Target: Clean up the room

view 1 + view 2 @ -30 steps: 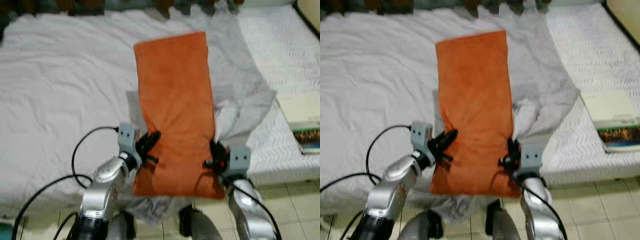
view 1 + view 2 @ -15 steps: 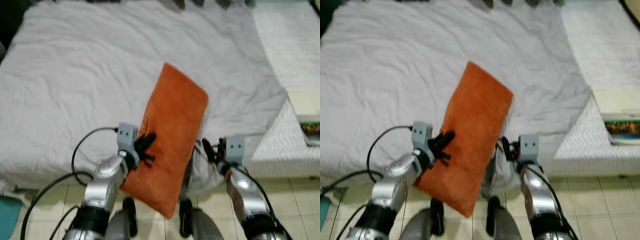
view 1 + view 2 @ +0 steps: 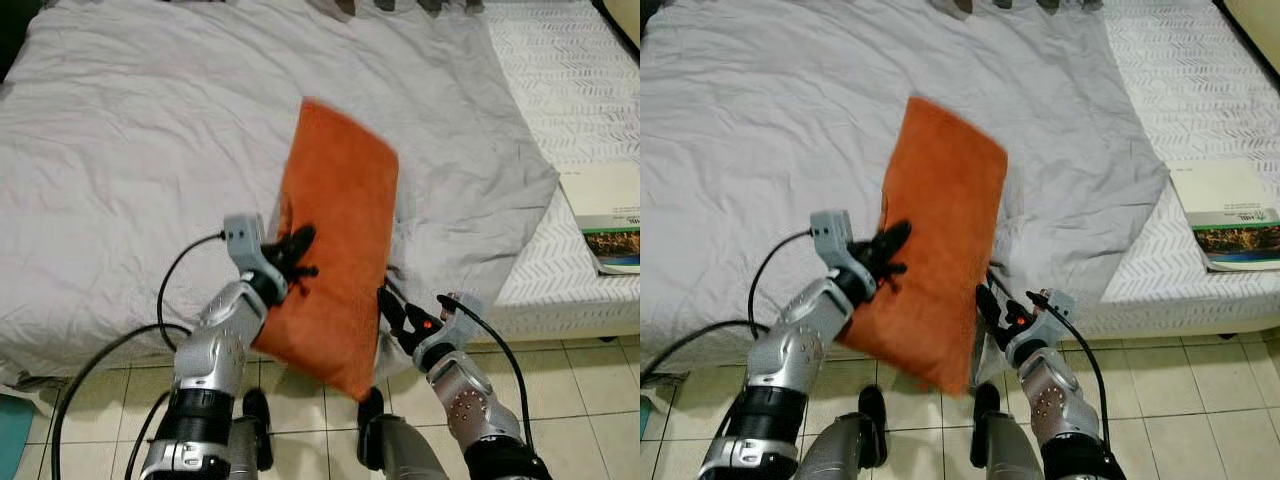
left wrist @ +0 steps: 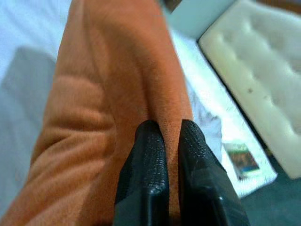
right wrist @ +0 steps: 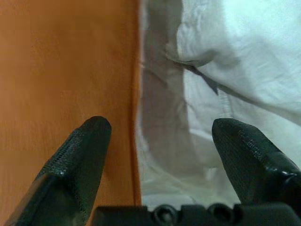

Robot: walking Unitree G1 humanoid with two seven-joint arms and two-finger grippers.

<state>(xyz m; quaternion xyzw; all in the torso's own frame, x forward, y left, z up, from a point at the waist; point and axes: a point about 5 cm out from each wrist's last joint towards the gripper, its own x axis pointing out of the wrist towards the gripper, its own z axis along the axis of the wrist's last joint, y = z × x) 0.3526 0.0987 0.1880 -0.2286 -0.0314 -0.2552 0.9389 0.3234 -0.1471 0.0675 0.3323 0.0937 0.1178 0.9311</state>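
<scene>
we lift an orange pillow above the bed.
our left pincer is clamped on its edge; our right pincer, fingers spread wide, sits just beside it, holding nothing.

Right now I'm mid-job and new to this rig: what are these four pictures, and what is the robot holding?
The two wide pictures come from a stereo camera on the robot's head, looking down at its own silver arms and a bed. The two close-ups come from cameras on each wrist, looking along that gripper's black fingers.

The left gripper is shut on the edge of an orange pillow, which hangs tilted over the bed's edge and the tiled floor. The left wrist view shows the two fingers pinched together on the orange fabric.

The right gripper is open beside the pillow's lower edge, holding nothing; its wrist view shows the fingers spread wide.

A rumpled grey sheet covers the bed, and a book lies on the bare white mattress at right.
</scene>
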